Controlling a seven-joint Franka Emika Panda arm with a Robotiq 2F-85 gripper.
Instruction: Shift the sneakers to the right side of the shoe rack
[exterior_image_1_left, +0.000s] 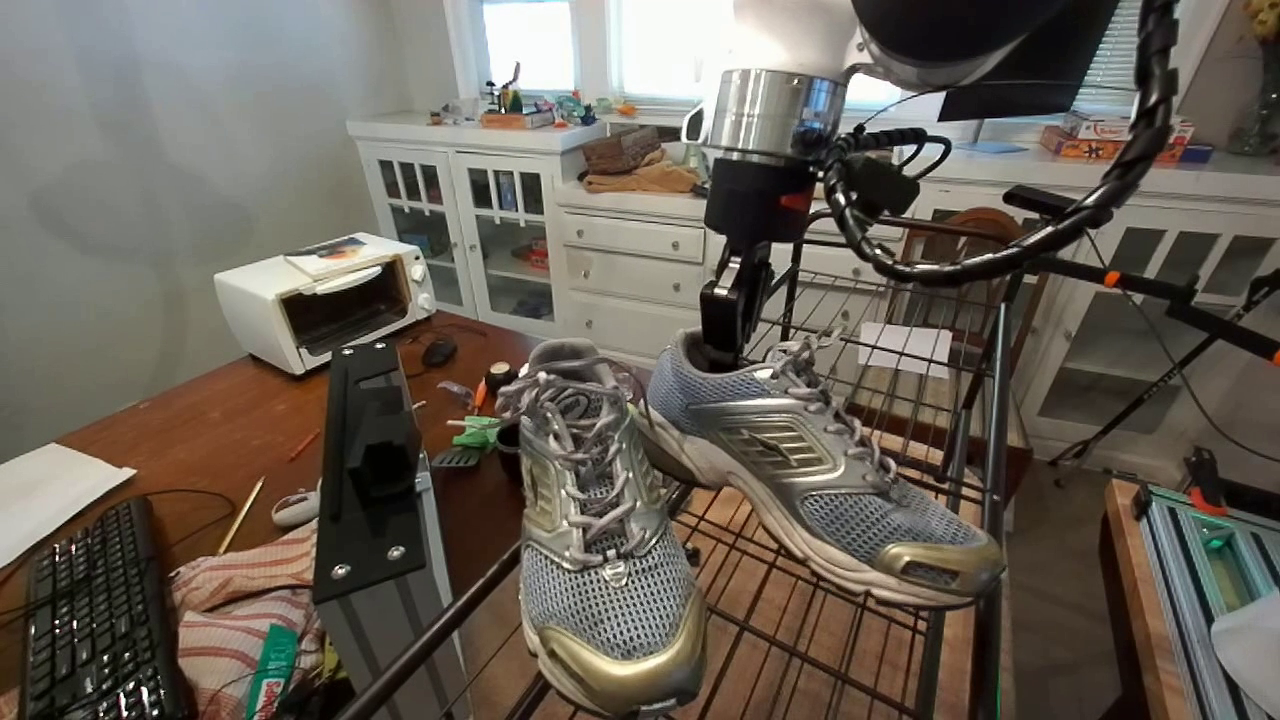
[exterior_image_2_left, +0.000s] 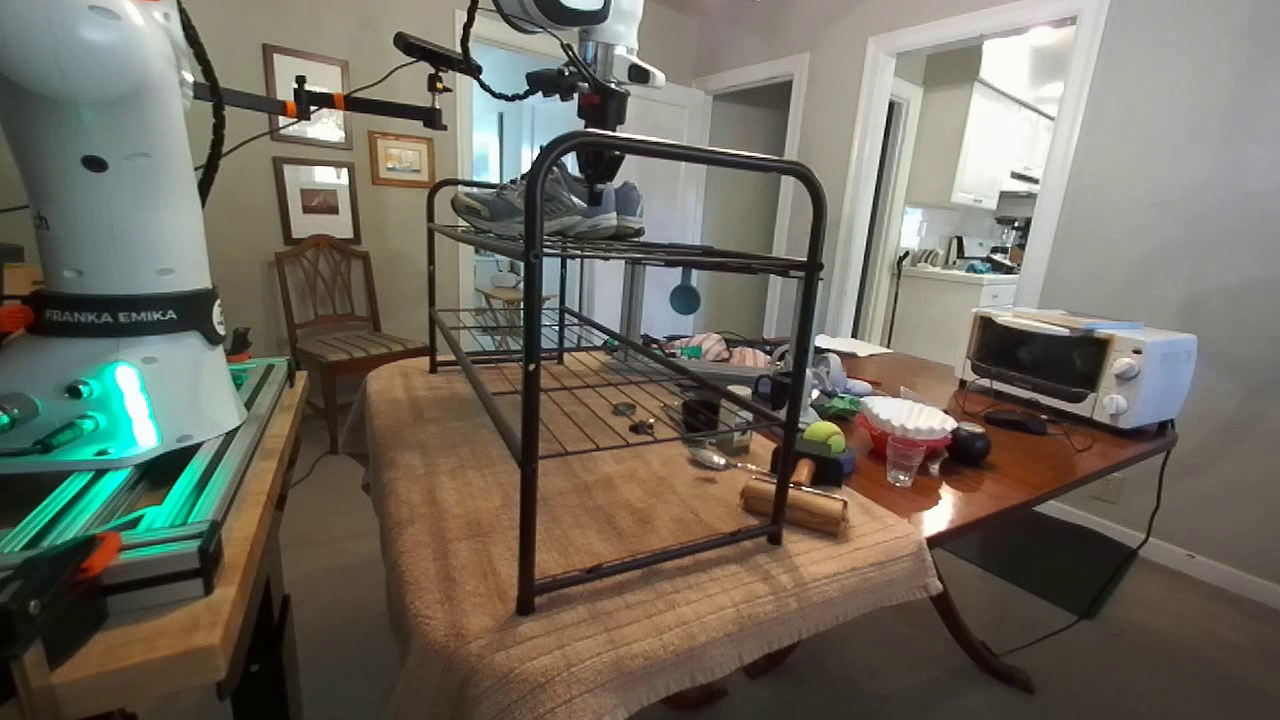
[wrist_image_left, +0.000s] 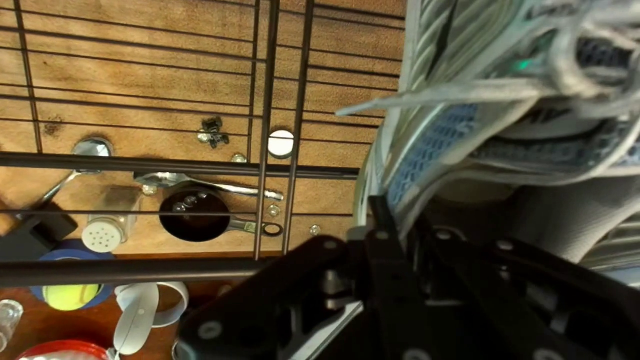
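Two silver-grey mesh sneakers are at the top of the dark wire shoe rack (exterior_image_1_left: 1000, 400). The one sneaker (exterior_image_1_left: 615, 560) points toward the camera. The other sneaker (exterior_image_1_left: 775, 450) lies angled beside it, heel close to it, toe over the rack's side rail. My gripper (exterior_image_1_left: 722, 350) is at this sneaker's heel opening. In the wrist view my gripper (wrist_image_left: 402, 215) is closed on the collar of the sneaker (wrist_image_left: 435, 145), with a finger on each side. In an exterior view the sneakers (exterior_image_2_left: 500, 208) sit at the far end of the rack (exterior_image_2_left: 533, 400); my gripper (exterior_image_2_left: 597, 185) is partly behind its end bar.
The rack's raised end bar (exterior_image_2_left: 680, 150) stands near the gripper. A black-topped metal post (exterior_image_1_left: 375, 470) stands beside the rack. A small pan (wrist_image_left: 192, 212) and shaker (wrist_image_left: 102, 235) are below the shelves. A toaster oven (exterior_image_1_left: 325, 300) is on the table.
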